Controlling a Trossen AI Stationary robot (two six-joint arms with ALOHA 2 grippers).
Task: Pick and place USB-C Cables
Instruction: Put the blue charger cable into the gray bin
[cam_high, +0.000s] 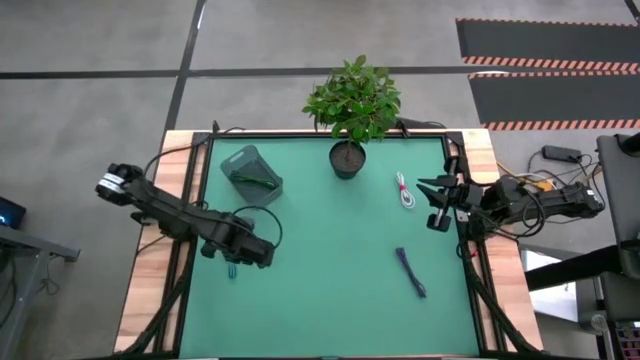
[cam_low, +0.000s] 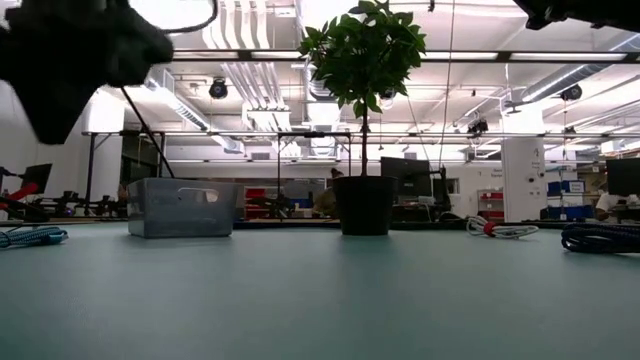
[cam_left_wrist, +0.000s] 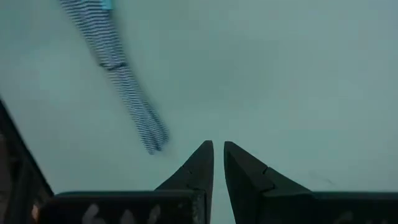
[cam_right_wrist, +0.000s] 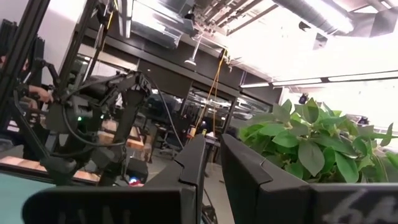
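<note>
Teal matting covers the bench (cam_high: 330, 300), and only the high view lays out everything at once: the left gripper (cam_high: 232, 262) hangs low over the mat's left side, above the teal cable (cam_high: 232, 270), which peeks out just under it. The left wrist view brings that cable (cam_left_wrist: 118, 74) up close as a striped braided bundle lying on the mat just beside the fingertips (cam_left_wrist: 202, 155), untouched, with the jaws nearly closed on nothing. From the low view the same cable (cam_low: 30, 237) lies at the far left edge. A green cable (cam_high: 262, 182) sits inside the grey plastic bin (cam_high: 250, 172) at the back left; the low view shows the bin (cam_low: 180, 206) but not clearly its contents. Near the right edge lie the white-and-red cable (cam_high: 404, 192) and, well apart towards the front, the dark blue-purple cable (cam_high: 410, 272). A potted plant (cam_high: 350, 105) stands at the back centre, between bin and white cable. The right gripper (cam_high: 438, 203) waits raised at the right edge, jaws slightly parted and empty.
</note>
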